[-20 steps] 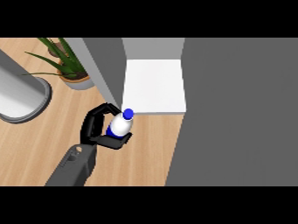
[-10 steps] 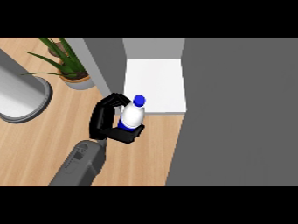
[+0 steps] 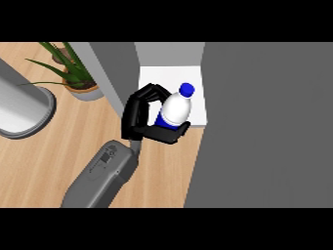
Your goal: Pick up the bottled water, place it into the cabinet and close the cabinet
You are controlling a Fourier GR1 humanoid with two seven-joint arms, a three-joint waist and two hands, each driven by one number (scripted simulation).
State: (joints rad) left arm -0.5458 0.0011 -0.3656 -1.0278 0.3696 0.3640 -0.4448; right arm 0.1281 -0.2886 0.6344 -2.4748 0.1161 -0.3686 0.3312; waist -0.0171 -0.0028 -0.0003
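The water bottle (image 3: 175, 110), white with a blue cap, is tilted with its cap pointing away from me. My left hand (image 3: 139, 117) is shut on it: fingers curl over its far side and the thumb wraps under its near end. Hand and bottle hover at the front edge of the cabinet's white shelf (image 3: 161, 75), with the bottle's upper half over the shelf. A large dark grey cabinet panel (image 3: 277, 127) fills the right side of the view. The right hand shows nowhere.
A potted green plant (image 3: 72, 73) stands at the back left beside the cabinet's grey side wall (image 3: 114, 73). A big white-grey cylinder (image 3: 10, 105) rises at the far left. Wooden floor (image 3: 46, 166) spreads around my forearm.
My left hand has carried the bottle up and to the right, from over the wooden floor to the front edge of the white shelf.
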